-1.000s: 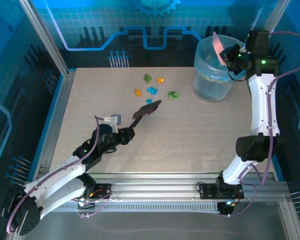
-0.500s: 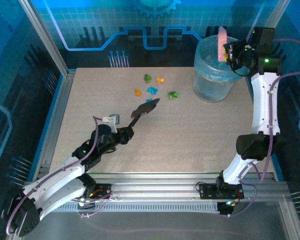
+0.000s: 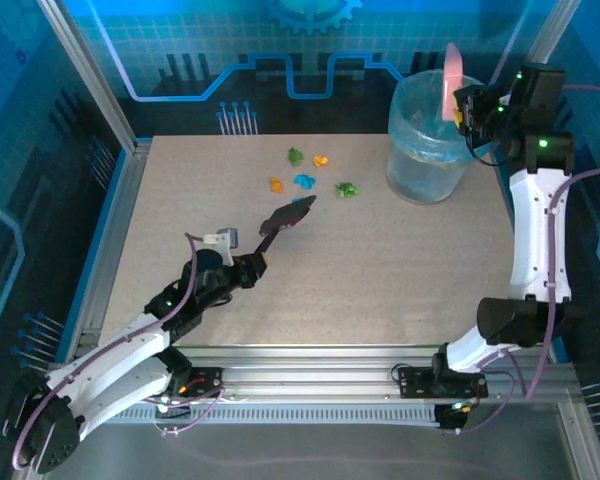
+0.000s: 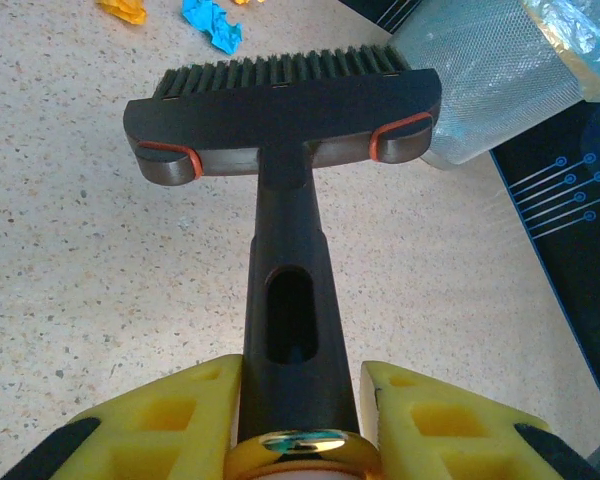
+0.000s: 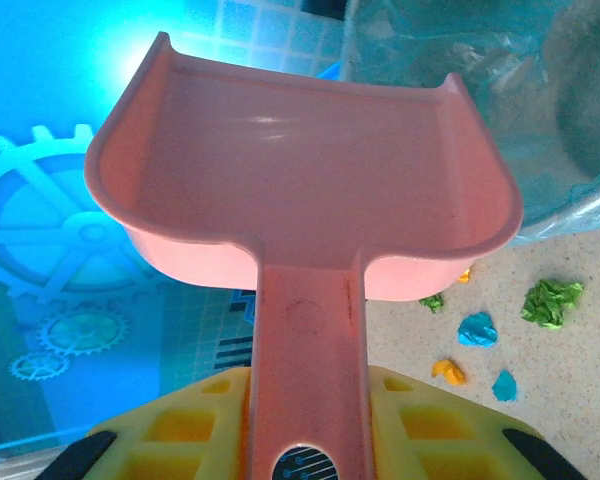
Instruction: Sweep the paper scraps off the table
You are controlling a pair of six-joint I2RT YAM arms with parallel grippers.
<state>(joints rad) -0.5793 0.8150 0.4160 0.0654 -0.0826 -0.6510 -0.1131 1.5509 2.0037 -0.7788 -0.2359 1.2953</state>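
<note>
Pinching a dark brush [image 4: 280,110], the left claw [image 4: 300,400] faces the paper scraps [image 3: 305,181]; the right claw [image 5: 305,405] grips a pink dustpan [image 5: 300,170].

Dark brush [image 4: 285,110] in left pincer [image 4: 298,400]

Six paper scraps [image 3: 303,181]: two green, two orange, two blue. One brush [image 4: 280,120], one dustpan [image 5: 300,190], one bin [image 3: 425,150].

L-wrist cam: bin [image 4: 490,70] cut off top-R, orange scrap [image 4: 125,8] clipped top.
</note>
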